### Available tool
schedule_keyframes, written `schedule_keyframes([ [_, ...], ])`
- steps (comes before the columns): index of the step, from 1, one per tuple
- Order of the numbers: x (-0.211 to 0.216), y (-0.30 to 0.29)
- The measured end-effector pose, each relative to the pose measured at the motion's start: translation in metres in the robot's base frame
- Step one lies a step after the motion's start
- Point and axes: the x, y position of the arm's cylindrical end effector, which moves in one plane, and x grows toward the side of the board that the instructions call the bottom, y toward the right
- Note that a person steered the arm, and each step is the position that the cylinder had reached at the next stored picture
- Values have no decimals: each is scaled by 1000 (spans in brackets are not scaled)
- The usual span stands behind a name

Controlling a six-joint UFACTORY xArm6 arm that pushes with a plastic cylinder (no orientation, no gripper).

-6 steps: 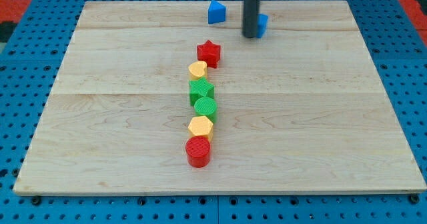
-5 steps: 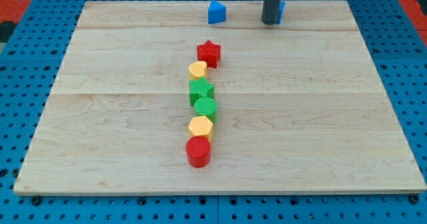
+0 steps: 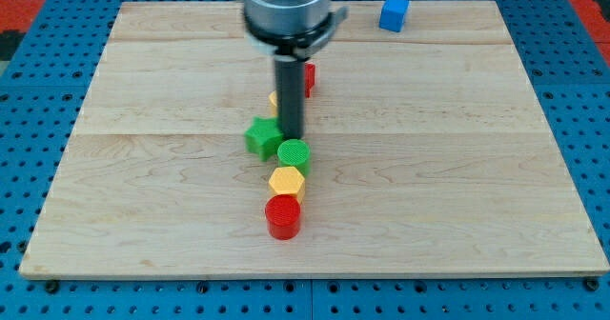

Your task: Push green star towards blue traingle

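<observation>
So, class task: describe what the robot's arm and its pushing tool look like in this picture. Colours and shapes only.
The arm ends in a wide, rounded grey metallic housing with a shiny look, cut off by the view's top. Below it hangs a straight dark rod, near black, plain and cylindrical. My tip is blunt, the same width as the rod. No cables or markings can be made out.

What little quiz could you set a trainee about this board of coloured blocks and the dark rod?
1. True or false: my tip is beside the green star.
2. Which block lies nearest the view's bottom? A) red cylinder B) blue cube C) green cylinder
3. Fill in: the blue cube sits near the view's ____ right.

Key: 1 true; 2 A; 3 top.
</observation>
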Motion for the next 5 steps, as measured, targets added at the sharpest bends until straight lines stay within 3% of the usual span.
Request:
schedule_keyframes([
  [1, -2, -81],
  [3, 19, -23],
  [4, 51, -49],
  [5, 50, -130],
])
